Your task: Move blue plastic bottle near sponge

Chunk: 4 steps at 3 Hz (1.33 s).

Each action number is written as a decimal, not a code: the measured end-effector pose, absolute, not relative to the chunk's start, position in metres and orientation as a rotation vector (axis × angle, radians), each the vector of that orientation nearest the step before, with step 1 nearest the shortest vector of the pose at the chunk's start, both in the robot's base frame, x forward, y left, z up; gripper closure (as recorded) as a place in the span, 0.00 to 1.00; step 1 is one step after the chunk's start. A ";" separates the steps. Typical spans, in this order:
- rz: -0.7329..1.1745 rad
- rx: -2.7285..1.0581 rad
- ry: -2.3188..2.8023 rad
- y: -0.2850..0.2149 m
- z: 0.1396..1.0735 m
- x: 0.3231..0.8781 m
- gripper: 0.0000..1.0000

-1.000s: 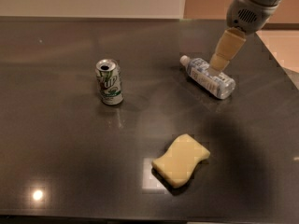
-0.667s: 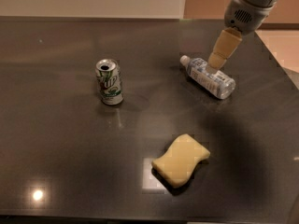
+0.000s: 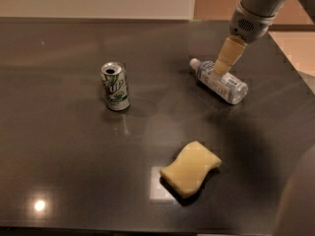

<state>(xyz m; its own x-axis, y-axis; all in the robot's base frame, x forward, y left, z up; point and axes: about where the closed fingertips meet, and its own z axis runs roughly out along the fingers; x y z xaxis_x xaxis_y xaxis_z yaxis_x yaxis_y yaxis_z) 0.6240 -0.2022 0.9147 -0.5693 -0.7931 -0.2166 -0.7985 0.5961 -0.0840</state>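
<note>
Grasping is the step in hand: the gripper (image 3: 219, 70) stands over the blue plastic bottle (image 3: 230, 86), which lies on its side at the far right of the dark table (image 3: 64, 146), its white cap (image 3: 195, 63) pointing left and away. The gripper's tip is still above the bottle, over the middle of its label; whether it is open or has hold of anything cannot be told from this view.

To do this well, I judge that the grip should sit across the bottle's round body, not along it, and nearer the middle of the label than the neck, so that the bottle does not swing or roll out. Thin plastic is likely to give, so a gentle squeeze should serve. The sponge (image 3: 191, 168) lies well apart, nearer the camera and a little to the left, so the carry should run toward the front edge. The soda can (image 3: 115, 86) stands upright far to the left, clear of that path.

Against the earlier frames, the gripper has shifted slightly left along the bottle, toward the cap, and sits a touch lower. Bottle, sponge and can lie where they did
</note>
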 end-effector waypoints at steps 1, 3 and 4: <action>0.035 -1.281 2.638 -0.206 0.896 0.626 0.00; 0.030 -1.251 2.717 -0.213 0.862 0.622 0.00; 0.022 -1.258 2.744 -0.214 0.850 0.619 0.16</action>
<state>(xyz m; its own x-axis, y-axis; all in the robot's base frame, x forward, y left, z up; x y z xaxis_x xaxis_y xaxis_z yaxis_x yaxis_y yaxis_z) 0.6188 -0.2143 0.8502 -0.6463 -0.7539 -0.1176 -0.7557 0.6538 -0.0383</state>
